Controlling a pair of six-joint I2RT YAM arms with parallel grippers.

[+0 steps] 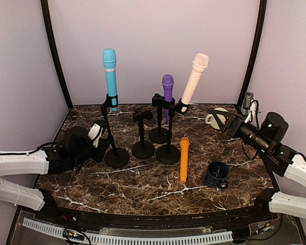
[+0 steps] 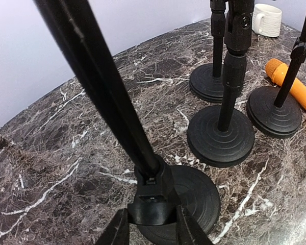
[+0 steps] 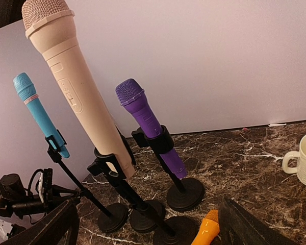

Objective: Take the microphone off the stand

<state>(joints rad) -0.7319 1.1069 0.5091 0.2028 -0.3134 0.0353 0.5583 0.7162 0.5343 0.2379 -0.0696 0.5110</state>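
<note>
The left end effector (image 1: 106, 148) sits low at the left of the worktop (image 1: 143, 189), at the pole of the leftmost stand (image 1: 117, 157). In the left wrist view its fingers (image 2: 120, 232) flank the black collar partway up the pole, above the round base. They are set narrow and close against the collar on both sides, but whether they actually press on it cannot be told.

The blue mic (image 1: 110, 76) is clipped at the top of this stand. It stands nearly upright with its head uppermost.

Just to the right is a shorter bare stand (image 1: 143, 133) with an empty clip. Behind it the purple mic (image 1: 167, 91) is clipped in its own stand, head up. The cream mic (image 1: 194, 79) leans to the right in a fourth stand, whose base is furthest right. All four bases cluster close together.

The orange mic (image 1: 184, 158) lies flat on the worktop just right of the bases, head toward the back. A dark mug (image 1: 217, 174) stands further right, near the front. A white mug (image 1: 214, 118) is at the back right.

The right end effector (image 1: 225, 122) hangs near the white mug and points toward the stands. Its jaws are spread wide with nothing between them.
</note>
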